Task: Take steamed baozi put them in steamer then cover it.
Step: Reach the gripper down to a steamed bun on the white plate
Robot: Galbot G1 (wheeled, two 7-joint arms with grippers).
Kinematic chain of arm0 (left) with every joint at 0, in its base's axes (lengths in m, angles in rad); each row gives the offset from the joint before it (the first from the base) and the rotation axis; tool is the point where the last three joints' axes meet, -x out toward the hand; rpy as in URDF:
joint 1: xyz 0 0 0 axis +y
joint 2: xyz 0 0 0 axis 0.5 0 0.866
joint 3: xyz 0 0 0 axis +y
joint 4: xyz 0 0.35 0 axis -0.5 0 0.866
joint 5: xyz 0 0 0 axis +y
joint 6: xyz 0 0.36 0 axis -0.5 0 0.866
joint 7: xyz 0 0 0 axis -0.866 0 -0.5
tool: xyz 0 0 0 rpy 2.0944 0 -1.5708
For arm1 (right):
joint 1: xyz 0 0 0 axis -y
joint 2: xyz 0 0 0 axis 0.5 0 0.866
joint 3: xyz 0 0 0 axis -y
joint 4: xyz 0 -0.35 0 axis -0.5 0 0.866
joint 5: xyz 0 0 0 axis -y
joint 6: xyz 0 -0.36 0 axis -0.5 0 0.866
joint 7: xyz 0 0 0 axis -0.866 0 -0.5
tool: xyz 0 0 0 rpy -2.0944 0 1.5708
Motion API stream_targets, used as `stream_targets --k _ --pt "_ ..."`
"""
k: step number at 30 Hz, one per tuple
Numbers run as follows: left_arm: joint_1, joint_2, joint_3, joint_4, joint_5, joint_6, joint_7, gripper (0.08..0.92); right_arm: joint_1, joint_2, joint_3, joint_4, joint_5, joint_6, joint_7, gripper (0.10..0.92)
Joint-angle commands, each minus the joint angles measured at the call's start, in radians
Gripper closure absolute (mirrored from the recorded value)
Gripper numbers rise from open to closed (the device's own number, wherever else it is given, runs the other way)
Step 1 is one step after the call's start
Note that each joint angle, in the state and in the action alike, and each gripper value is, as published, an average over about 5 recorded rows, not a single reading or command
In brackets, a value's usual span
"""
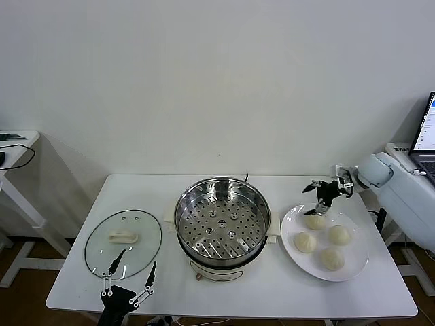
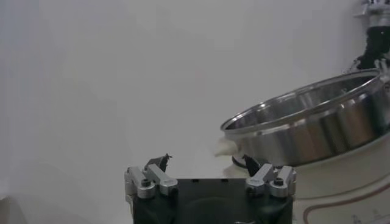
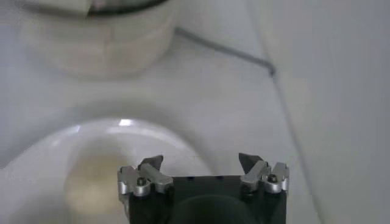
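Several cream-white baozi (image 1: 315,221) lie on a white plate (image 1: 355,266) at the table's right. The steel steamer (image 1: 221,227) stands in the middle with its perforated tray bare; it also fills the far side of the left wrist view as the steamer (image 2: 317,122). The glass cover (image 1: 102,255) lies flat at the left, handle (image 1: 124,238) up. My right gripper (image 1: 318,200) hangs open just above the farthest baozi, seen blurred (image 3: 91,182) beside the right gripper (image 3: 201,161). My left gripper (image 1: 139,259) is open over the cover's near edge, its jaws (image 2: 207,161) holding nothing.
The steamer's white base (image 3: 97,36) and its dark cord (image 3: 225,52) lie left of the plate (image 3: 122,137). A laptop (image 1: 427,132) stands on a side surface at far right. A small white desk (image 1: 13,146) is at far left. A white wall backs the table.
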Motion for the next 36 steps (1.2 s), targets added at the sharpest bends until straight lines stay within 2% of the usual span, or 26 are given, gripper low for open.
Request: stream_targets --k 1,20,30,36 --pt "-0.001 -0.006 -0.003 0.004 0.003 0.001 -0.004 0.177 0.049 0.044 -0.07 -0.063 -0.119 0.017 -0.07 0.203" --pt "0.009 -0.02 -0.009 0.008 0.005 -0.012 -0.014 0.177 0.004 0.131 -0.028 -0.177 -0.235 0.056 0.028 0.207" --pt "0.01 -0.022 -0.017 0.007 0.005 -0.016 -0.019 0.177 -0.01 0.14 -0.025 -0.179 -0.227 0.06 0.062 0.393" --pt "0.008 -0.022 -0.016 0.005 0.004 -0.016 -0.021 0.177 0.018 0.075 -0.052 -0.031 -0.177 0.069 0.058 0.387"
